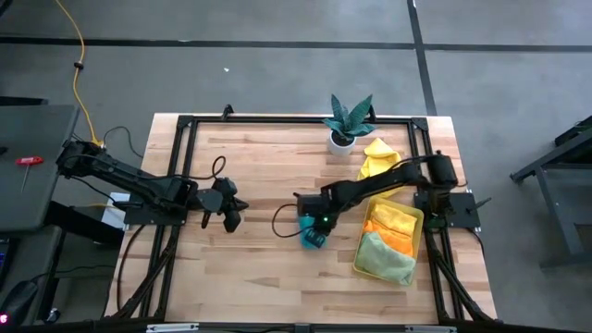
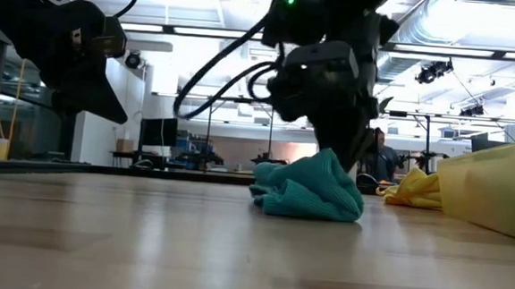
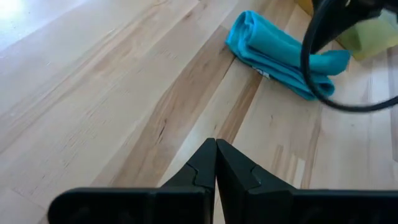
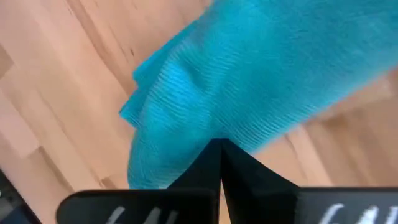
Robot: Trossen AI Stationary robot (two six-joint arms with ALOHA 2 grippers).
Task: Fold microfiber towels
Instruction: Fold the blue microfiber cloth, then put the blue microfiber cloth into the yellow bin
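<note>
From above, the pale wooden slatted table [image 1: 259,185] carries both dark arms. The left gripper [image 1: 231,215] hovers over bare wood left of centre, its fingers pressed together on nothing. The right gripper [image 1: 313,233] reaches in from the right edge and comes down on the crumpled teal microfiber towel [image 1: 314,240], which lies near the table's middle, just left of the translucent yellow rectangular tray [image 1: 418,220]. Inside the tray lie an orange microfiber towel [image 1: 392,222] and a pale green microfiber towel [image 1: 383,256]. A loose yellow microfiber towel [image 1: 377,157] sits behind the tray, beside the small spiky green plant in a white pot [image 1: 347,123].

At table height, the teal towel [image 2: 310,189] is a low bunched heap on the wood, with the right gripper [image 2: 339,154] meeting its top. The yellow towel [image 2: 413,187] shows further back, the tray's wall [image 2: 497,186] at the right. The left gripper [image 2: 99,99] hangs clear of the surface.

The left wrist camera shows its own fingertips [image 3: 216,152] touching each other above bare planks, the teal towel [image 3: 280,50] well ahead, rolled and rumpled.

The right wrist camera shows its fingers [image 4: 205,165] clenched tip to tip against the teal cloth [image 4: 249,81]; they appear to pinch a fold of it, though the contact is partly hidden.
</note>
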